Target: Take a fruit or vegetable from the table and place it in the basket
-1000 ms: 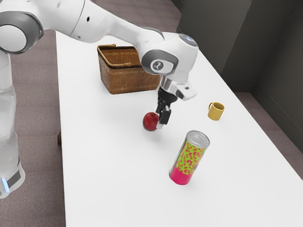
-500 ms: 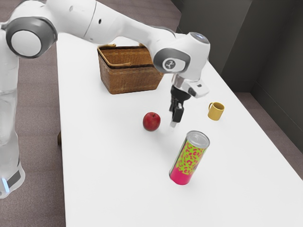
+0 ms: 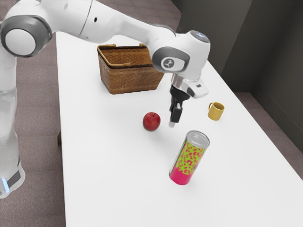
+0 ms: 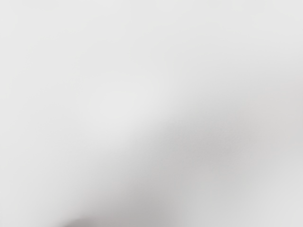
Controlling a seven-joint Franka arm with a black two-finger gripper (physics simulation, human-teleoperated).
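Note:
In the exterior view my gripper (image 3: 173, 123) points down, low over the white table (image 3: 113, 165), with a visible gap between it and the red apple (image 3: 151, 121). The apple rests on the table, on the exterior view's left of the gripper. Behind them stands the brown wicker basket (image 3: 130, 78), its handles folded at the rim and part of it hidden by my hand. Pale tabletop (image 4: 118, 104) with a soft shadow lies under the hand in the wrist view, and a small dark curved shape touches the lower edge; I cannot tell what it is.
A tall pink and green can (image 3: 189, 158) stands close to the gripper, toward the exterior view's bottom. Farther to the exterior view's right is a yellow mug (image 3: 216, 111), near the table's far edge. A dark wall rises beyond.
My gripper has moved from beside the apple toward the exterior view's right, opening a gap between them. Over the last half second it shifted only slightly. The apple is practically where it was.

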